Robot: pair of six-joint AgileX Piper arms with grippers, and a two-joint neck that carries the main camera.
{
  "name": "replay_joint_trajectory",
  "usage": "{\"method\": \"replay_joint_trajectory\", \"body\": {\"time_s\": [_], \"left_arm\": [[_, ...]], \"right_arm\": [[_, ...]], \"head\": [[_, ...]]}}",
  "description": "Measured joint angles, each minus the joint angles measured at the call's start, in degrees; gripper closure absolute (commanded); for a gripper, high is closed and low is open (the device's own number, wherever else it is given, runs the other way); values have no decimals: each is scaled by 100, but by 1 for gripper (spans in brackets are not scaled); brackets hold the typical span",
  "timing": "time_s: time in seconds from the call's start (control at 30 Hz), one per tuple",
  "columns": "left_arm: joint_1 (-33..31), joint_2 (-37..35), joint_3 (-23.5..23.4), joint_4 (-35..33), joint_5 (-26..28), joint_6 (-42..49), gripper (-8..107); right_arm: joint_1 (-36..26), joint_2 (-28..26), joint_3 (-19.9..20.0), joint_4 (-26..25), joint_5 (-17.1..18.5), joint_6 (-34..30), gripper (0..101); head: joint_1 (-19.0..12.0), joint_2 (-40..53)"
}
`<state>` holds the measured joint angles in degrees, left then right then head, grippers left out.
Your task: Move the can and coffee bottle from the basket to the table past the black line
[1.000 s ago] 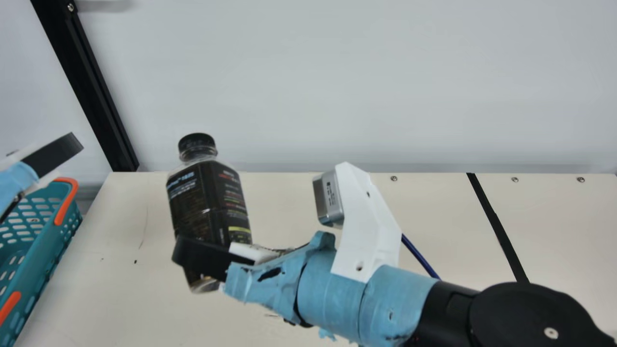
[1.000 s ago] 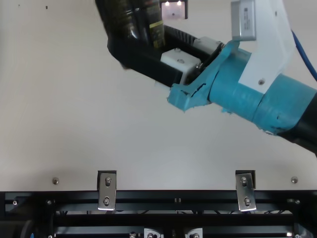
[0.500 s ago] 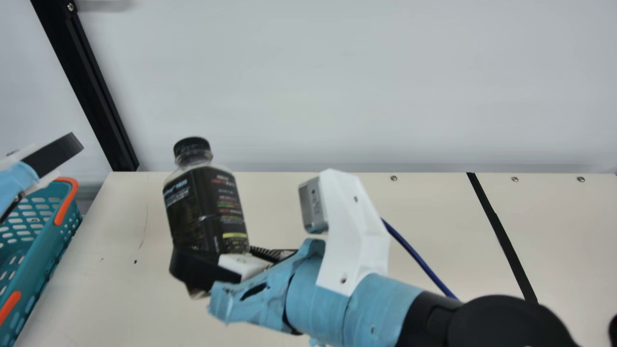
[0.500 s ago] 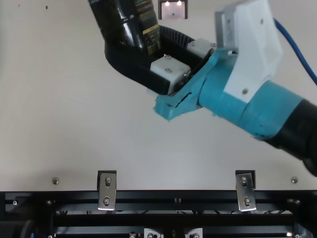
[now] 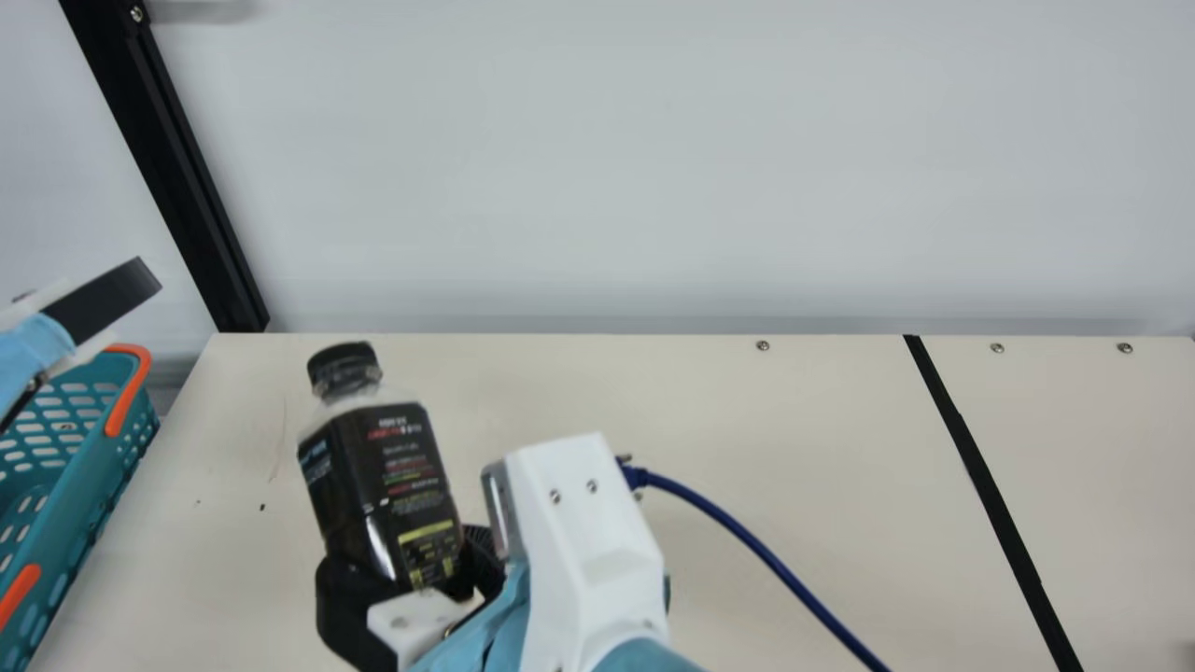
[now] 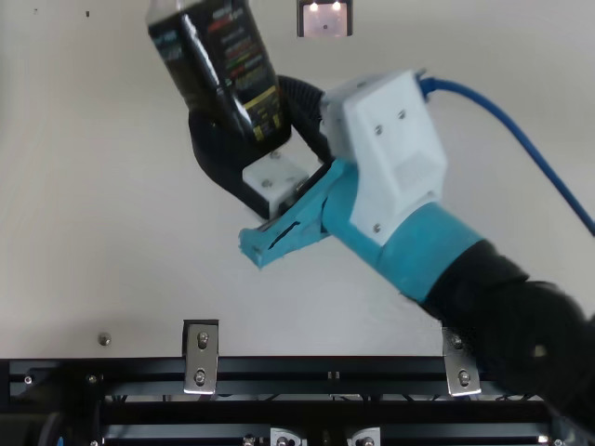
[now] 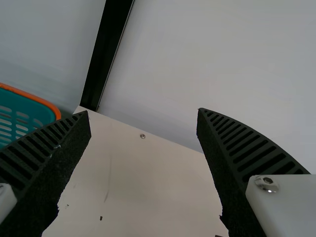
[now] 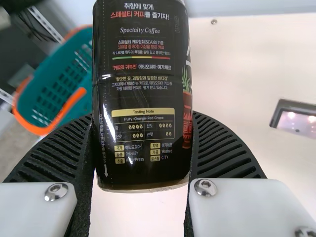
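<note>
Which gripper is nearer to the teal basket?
Left. In the main view, the left gripper overlaps the teal basket; the right gripper is farther right, over the table, holding the coffee bottle.

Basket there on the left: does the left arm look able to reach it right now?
Probably yes: the left gripper is open and empty near the basket, while the right gripper holds the bottle off to the side. I can't tell the arm's full reach.

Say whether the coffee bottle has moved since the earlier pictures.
Yes. In the main view the coffee bottle has gone down and slightly left: its cap, earlier above the table's back edge, now shows just below it.
</note>
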<state>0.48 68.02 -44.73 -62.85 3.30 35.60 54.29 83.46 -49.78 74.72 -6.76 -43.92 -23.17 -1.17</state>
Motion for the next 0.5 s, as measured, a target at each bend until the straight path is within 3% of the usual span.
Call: {"method": "replay_joint_trajectory", "body": {"time_s": [0.27,0.5], "left_arm": [[0,0,0,0,0,0,9],[0,0,0,0,0,0,9]], "right_arm": [[34,503,329,-1371,-585,1124,101],[-274,757,498,-2629,-669,2055,101]], "head": [[0,0],[0,0]]}}
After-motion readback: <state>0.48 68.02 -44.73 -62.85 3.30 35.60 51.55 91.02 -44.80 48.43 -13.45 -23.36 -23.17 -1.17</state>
